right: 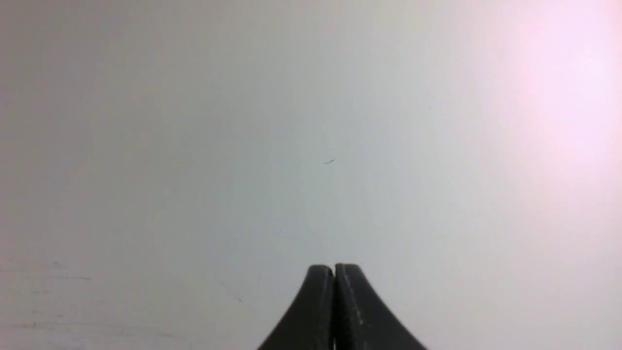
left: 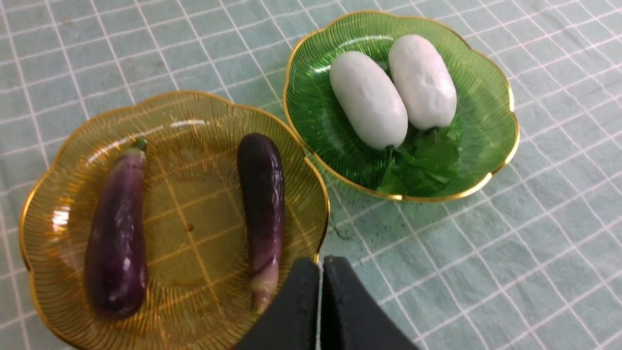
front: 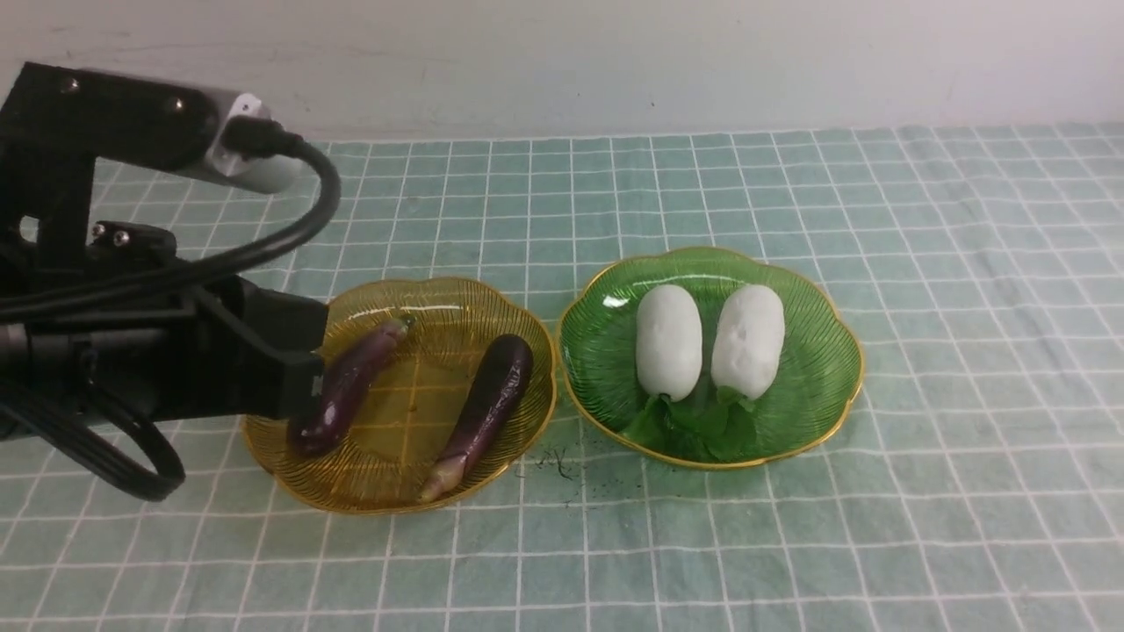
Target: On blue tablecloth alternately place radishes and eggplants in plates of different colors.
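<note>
A: Support surface?
B: Blue tablecloth (front: 966, 263), pale teal with a white grid of squares, running back to the wall (front: 615, 53).
A: Items resting directly on it?
B: Amber plate (front: 404, 412) on the left, green plate (front: 817, 360) on the right, rims just beside each other. Dark specks (front: 555, 463) lie on the cloth in front of the gap between them

Front view: bright, even, diffuse light, apparently from overhead; whole frame slightly soft. Shadows faint, only a thin dark edge under the near rims of amber plate (front: 413, 408) and green plate (front: 597, 351). Small white glare patch on green plate, upper left of its inner wall. Left arm (front: 132, 351), left of frame, near black, detail lost.
Left wrist view: sharper; pale glints along eggplants (left: 116, 243).
Right wrist view: flat grey-white wall (right: 194, 146), pink cast upper right, dimmer at left.
</note>
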Controlling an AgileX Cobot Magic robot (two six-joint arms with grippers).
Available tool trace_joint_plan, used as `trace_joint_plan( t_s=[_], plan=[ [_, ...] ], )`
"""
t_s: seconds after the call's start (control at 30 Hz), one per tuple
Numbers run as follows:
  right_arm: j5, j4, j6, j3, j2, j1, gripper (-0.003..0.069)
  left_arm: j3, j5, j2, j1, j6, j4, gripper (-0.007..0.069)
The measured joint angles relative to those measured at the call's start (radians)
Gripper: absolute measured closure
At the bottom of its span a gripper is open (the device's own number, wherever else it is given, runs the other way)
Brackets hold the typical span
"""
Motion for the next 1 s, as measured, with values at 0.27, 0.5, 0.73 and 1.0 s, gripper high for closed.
trace_joint_plan(
  t_s=[0.27, 0.5, 0.73, 1.0],
  plan=[
    [0.007, -0.135, 0.000, 0.007, 0.000, 0.000, 0.0673, 0.243, -0.206, -0.296, 0.001, 0.001, -0.003, 0.0632],
    [0.007, -0.138, 0.001, 0.007, 0.000, 0.000, 0.0673, 0.370, -0.267, -0.512, 0.001, 0.001, -0.004, 0.0632],
    [0.007, -0.138, 0.001, 0.007, 0.000, 0.000, 0.0673, 0.377, -0.264, -0.557, 0.001, 0.001, -0.004, 0.0632],
    [0.007, -0.141, 0.001, 0.007, 0.000, 0.000, 0.0673, 0.387, -0.261, -0.561, 0.001, 0.004, 0.022, 0.0632]
  ],
)
